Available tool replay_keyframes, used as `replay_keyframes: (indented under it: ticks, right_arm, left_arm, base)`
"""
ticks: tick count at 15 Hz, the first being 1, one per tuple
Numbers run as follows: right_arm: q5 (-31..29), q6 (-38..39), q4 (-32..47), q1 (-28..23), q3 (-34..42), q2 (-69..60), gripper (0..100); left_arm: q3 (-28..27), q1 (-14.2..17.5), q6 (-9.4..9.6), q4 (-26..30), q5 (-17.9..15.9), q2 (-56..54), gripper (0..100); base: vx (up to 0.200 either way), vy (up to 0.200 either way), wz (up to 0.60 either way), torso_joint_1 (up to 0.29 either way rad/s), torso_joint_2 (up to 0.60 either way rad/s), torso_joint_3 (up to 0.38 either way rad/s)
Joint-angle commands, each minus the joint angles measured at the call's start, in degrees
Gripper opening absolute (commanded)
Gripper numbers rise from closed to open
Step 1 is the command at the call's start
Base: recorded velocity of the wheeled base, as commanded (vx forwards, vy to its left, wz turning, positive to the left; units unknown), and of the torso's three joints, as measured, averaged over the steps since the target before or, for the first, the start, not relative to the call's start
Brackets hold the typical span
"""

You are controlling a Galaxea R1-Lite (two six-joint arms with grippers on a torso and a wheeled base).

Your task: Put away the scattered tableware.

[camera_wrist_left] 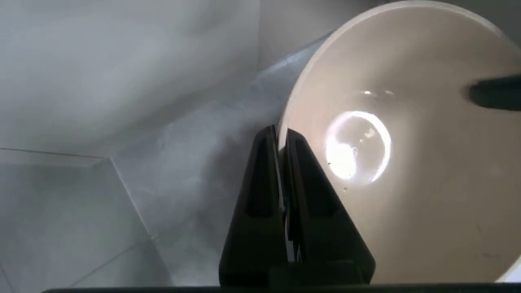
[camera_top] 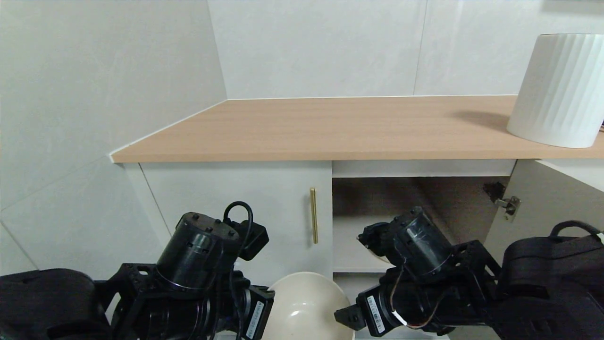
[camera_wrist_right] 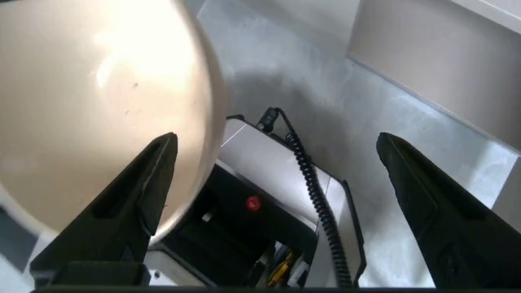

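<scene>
A cream bowl [camera_top: 304, 307] hangs low in front of the cabinet, between my two arms. My left gripper [camera_wrist_left: 282, 150] is shut on its rim, one finger inside and one outside, and the bowl's glossy inside [camera_wrist_left: 391, 146] faces the left wrist camera. My right gripper [camera_wrist_right: 277, 146] is open at the bowl [camera_wrist_right: 98, 106], with one finger [camera_wrist_right: 138, 203] over its inside; the rim is between the fingers, not yet gripped. In the head view the right arm [camera_top: 415, 274] sits in front of the open cabinet compartment.
The wooden countertop [camera_top: 339, 127] carries a tall white ribbed container [camera_top: 559, 89] at the right. Below, the left cabinet door with a gold handle [camera_top: 313, 215] is closed; the right door [camera_top: 542, 212] stands open, showing a shelf [camera_top: 351, 241]. Tiled wall at left.
</scene>
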Motion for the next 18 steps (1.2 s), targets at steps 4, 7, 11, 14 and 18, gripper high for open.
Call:
replay_keyframes:
  ticks: [4, 7, 11, 14, 18]
  right_arm:
    - [-0.29, 0.04, -0.48, 0.12, -0.44, 2.97, 0]
    - [-0.37, 0.04, -0.65, 0.30, -0.26, 2.79, 0]
    - [-0.81, 0.04, -0.65, 0.39, -0.17, 2.79, 0]
    - [-0.72, 0.04, -0.65, 0.47, -0.08, 2.97, 0]
    - [-0.81, -0.05, -0.57, 0.47, 0.09, 3.06, 0]
  left_arm:
    - [0.16, -0.19, -0.03, -0.05, 0.02, 0.34, 0]
    - [0.16, -0.19, -0.03, -0.05, 0.37, 0.34, 0]
    - [0.16, -0.19, -0.12, -0.05, 0.63, 0.34, 0]
    - [0.07, -0.10, -0.29, -0.14, 0.72, -0.02, 100]
    - [0.07, 0.25, -1.61, -2.69, 0.72, -0.37, 100]
  base:
    - [0.000, 0.000, 0.00, 0.000, 0.00, 0.000]
    - [0.000, 0.000, 0.00, 0.000, 0.00, 0.000]
    - [0.000, 0.000, 0.00, 0.000, 0.00, 0.000]
    - [0.000, 0.000, 0.00, 0.000, 0.00, 0.000]
    - [0.000, 0.000, 0.00, 0.000, 0.00, 0.000]
